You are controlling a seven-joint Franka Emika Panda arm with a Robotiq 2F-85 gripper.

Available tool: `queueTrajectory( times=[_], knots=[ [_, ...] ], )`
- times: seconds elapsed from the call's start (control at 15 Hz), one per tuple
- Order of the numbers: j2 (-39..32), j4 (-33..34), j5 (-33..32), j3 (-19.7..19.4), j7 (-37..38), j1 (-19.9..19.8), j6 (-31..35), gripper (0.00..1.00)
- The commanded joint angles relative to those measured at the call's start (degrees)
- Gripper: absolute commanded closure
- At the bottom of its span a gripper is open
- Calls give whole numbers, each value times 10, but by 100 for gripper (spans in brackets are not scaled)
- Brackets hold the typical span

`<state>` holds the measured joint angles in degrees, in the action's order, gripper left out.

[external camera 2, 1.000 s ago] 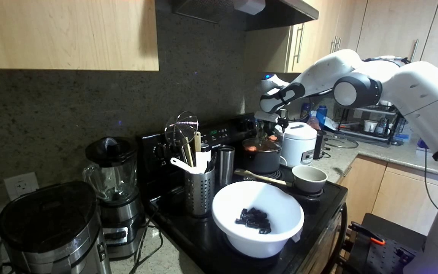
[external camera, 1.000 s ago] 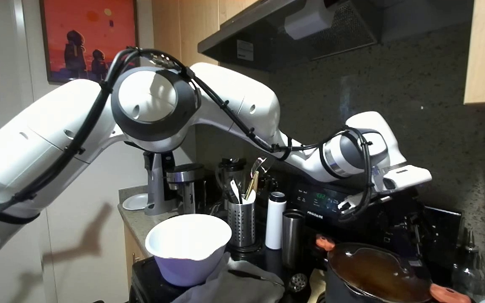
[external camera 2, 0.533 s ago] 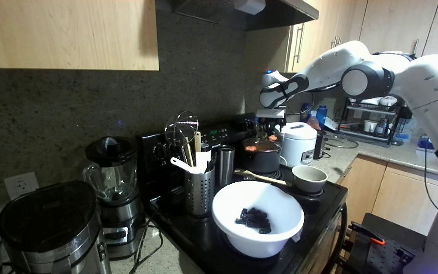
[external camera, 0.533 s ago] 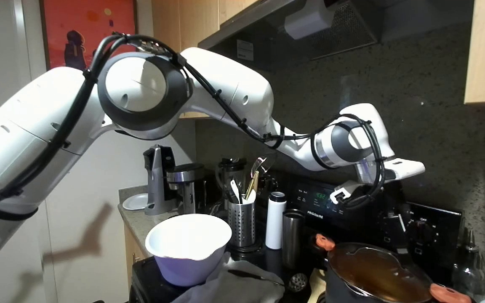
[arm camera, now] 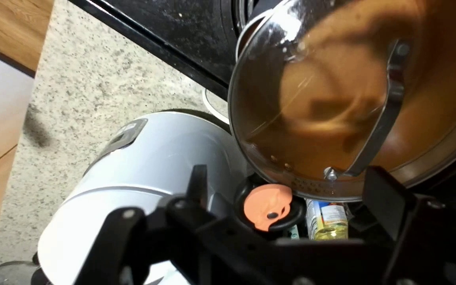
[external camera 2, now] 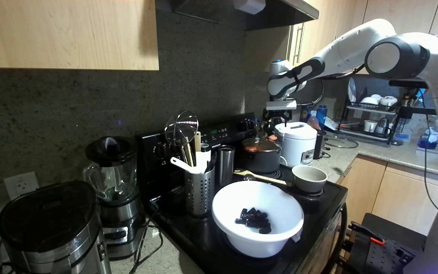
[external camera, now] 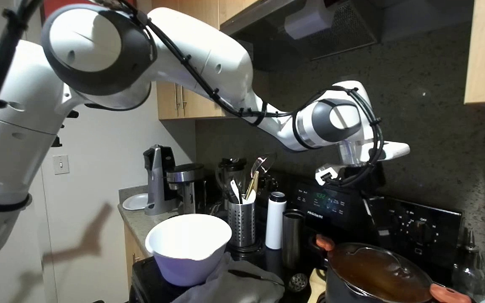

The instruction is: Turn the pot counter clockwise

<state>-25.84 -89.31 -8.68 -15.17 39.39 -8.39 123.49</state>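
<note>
The pot (external camera: 377, 273), dark with orange handles, stands on the back of the stove, a glass lid (arm camera: 339, 99) over its orange-brown inside. One orange handle (arm camera: 268, 206) shows in the wrist view, in the gap between my fingers but seemingly farther off. My gripper (arm camera: 291, 190) is open and holds nothing, with its fingers (arm camera: 386, 198) spread wide. In both exterior views the gripper (external camera 2: 275, 121) hangs above the pot's rear side, near the stove's control panel, apart from the pot. The opposite handle (external camera: 449, 293) points toward the upper left of an exterior view.
A white rice cooker (external camera 2: 295, 142) stands close beside the pot. An oil bottle (arm camera: 329, 219) sits behind it. Nearby are a steel tumbler (external camera: 293, 237), white bottle (external camera: 275, 221), utensil holder (external camera: 241, 225), small bowl (external camera 2: 309, 178) and large white bowl (external camera 2: 257, 220). A range hood (external camera: 343, 33) hangs overhead.
The arm has risen and drawn back, lifting the gripper up and away from the pot; the gripper has also turned. Its jaws stay open. The pot and its handles look unmoved.
</note>
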Motion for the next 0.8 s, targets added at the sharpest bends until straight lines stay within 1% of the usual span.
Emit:
queueTrajectory(
  times=[0.0,0.13,0.27,0.33,0.4,0.47,0.73],
  knots=[
    [88,-99,31,23,-74,-1,6,0],
    [114,-130,42,30,-96,7,4,0],
    [134,-157,41,37,-99,16,7,0],
    [143,-170,30,39,-88,26,11,0],
    [148,-182,11,38,-57,38,19,0],
    [113,-133,29,36,-82,22,0,0],
    [113,-137,27,37,-77,26,0,0]
  ],
)
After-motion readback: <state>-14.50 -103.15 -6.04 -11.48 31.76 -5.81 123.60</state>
